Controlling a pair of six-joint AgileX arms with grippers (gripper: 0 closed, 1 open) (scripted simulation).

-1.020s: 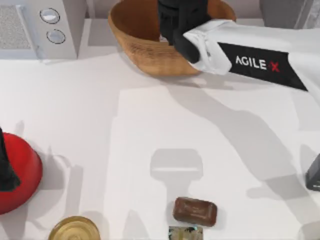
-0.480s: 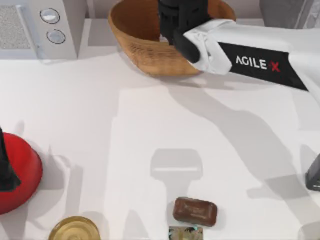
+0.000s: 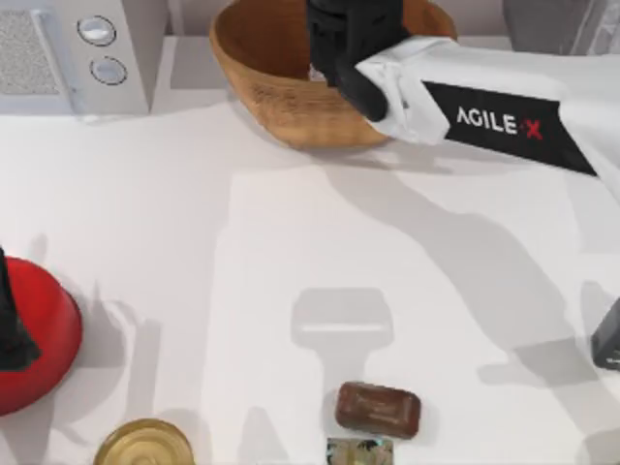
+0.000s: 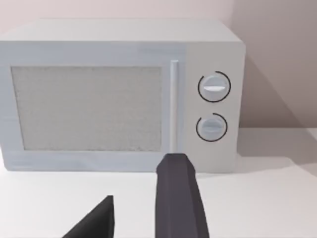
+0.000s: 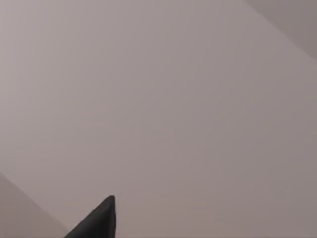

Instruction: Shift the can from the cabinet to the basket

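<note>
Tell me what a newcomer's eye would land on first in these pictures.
First, the right arm with its AgileX lettering, reaching across the table's far right so its dark wrist hangs over the wicker basket at the far edge. Next, the red dome at the left edge, then the white microwave in the far left corner.

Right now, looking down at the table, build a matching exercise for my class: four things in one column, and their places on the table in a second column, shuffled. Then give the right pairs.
Things
1. basket
2. microwave
3. brown soap bar
4. gold-topped container

Places
A. near edge, left of the middle
B. far edge, about the middle, under the right arm
C. far left corner
D. near edge, slightly right of the middle

Pairs: 1-B, 2-C, 3-D, 4-A
</note>
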